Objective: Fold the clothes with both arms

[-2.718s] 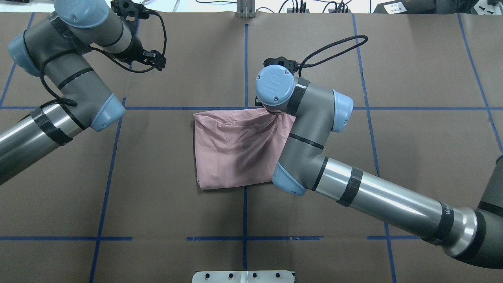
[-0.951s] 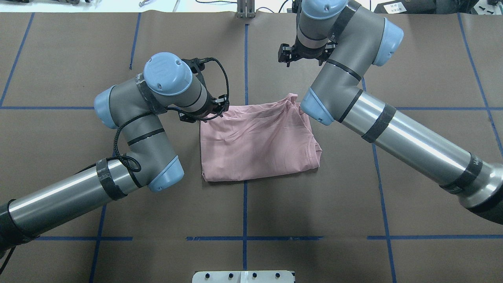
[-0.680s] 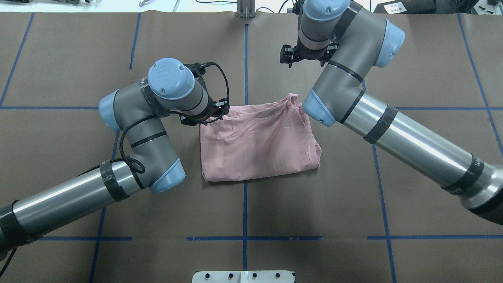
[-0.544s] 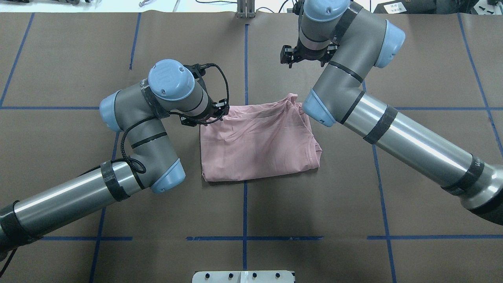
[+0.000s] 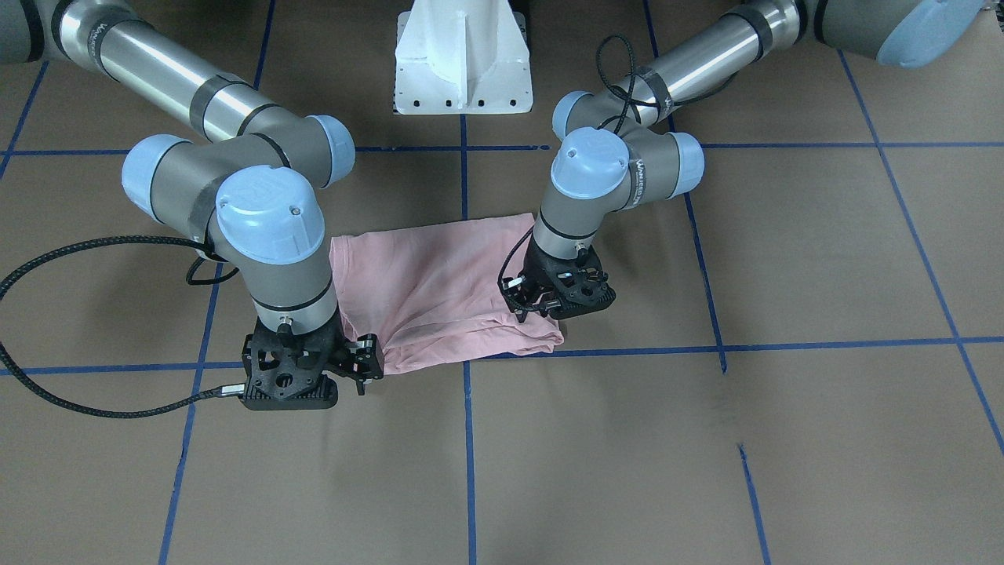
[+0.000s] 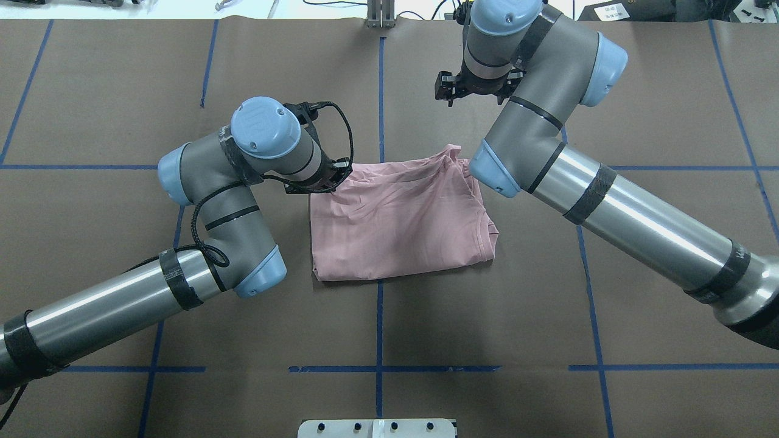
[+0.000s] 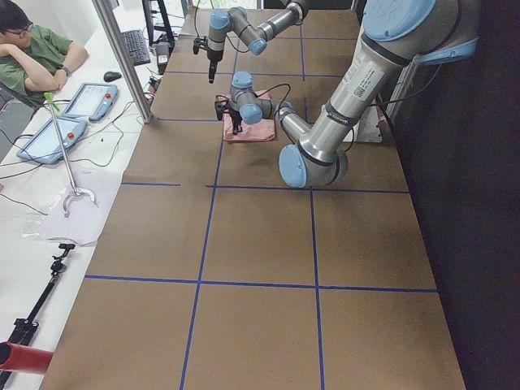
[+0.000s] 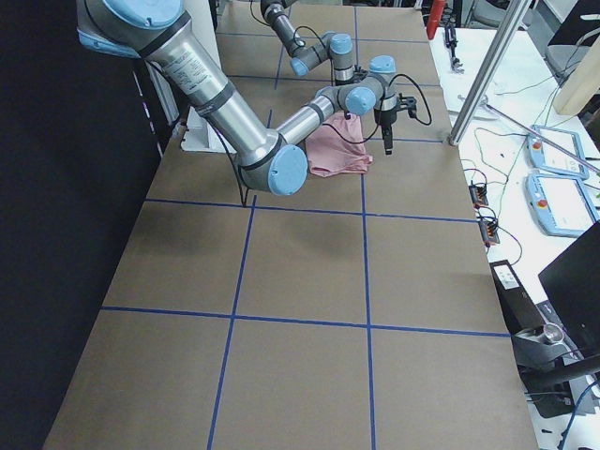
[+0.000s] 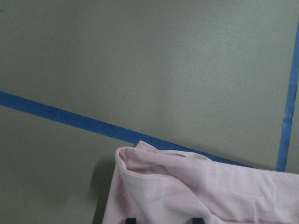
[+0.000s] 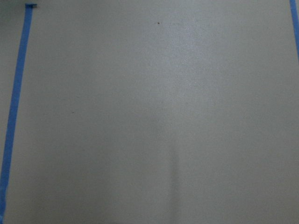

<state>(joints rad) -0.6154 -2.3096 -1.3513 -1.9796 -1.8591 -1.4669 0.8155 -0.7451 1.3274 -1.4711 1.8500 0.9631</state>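
The clothes are one pale pink T-shirt (image 6: 401, 225), folded into a rough rectangle at the table's middle, also seen at shirt (image 5: 439, 290). My left gripper (image 6: 316, 184) sits at its far left corner, pointing down. In the left wrist view the gripper (image 9: 163, 220) is open, two dark fingertips (image 9: 131, 220) apart over the shirt's rolled corner (image 9: 187, 186). My right gripper (image 6: 449, 92) hangs above bare paper beyond the shirt's far right corner, clear of the cloth. It looks open, and in the front view the gripper (image 5: 294, 384) holds nothing.
Brown paper with blue tape lines covers the table (image 6: 377, 328). The white pedestal base (image 5: 463, 71) stands at the robot's side. A person (image 7: 32, 61) sits at a side desk with tablets, behind a metal post (image 7: 122, 61).
The right gripper let go of the shirt and withdrew to the far side. The left arm swung in from the far left to the shirt's corner, edging closer over the last second.
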